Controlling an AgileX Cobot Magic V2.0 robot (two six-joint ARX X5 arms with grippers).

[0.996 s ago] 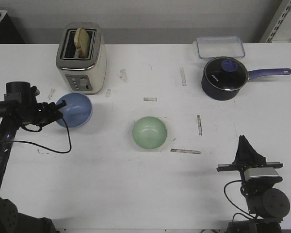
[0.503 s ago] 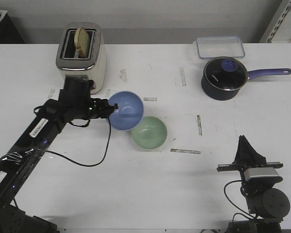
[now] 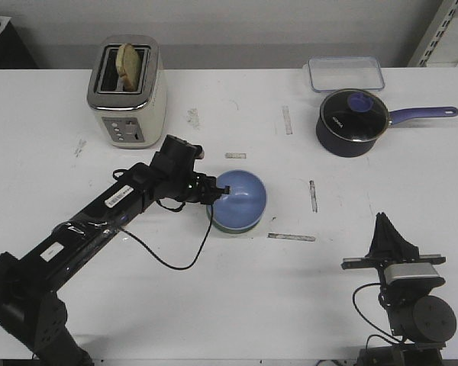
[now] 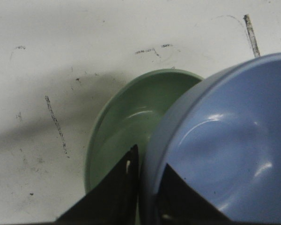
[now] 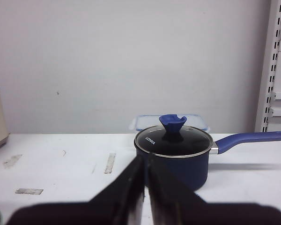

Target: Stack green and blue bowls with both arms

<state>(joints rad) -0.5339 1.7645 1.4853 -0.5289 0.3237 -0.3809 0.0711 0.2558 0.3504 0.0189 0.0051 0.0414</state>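
The smooth periwinkle-blue round bowl (image 3: pixel 240 200) hangs from the left gripper (image 3: pixel 217 195), whose fingers clamp its near rim, one inside, one outside. It sits nearly centred over the pale mint-green round bowl (image 4: pixel 126 124) just beneath the fingertips. Released now, it could likely settle into the green bowl. The left arm (image 3: pixel 107 210) stretches low across the table. The right gripper (image 5: pixel 144 187) stays parked, fingers together, empty.
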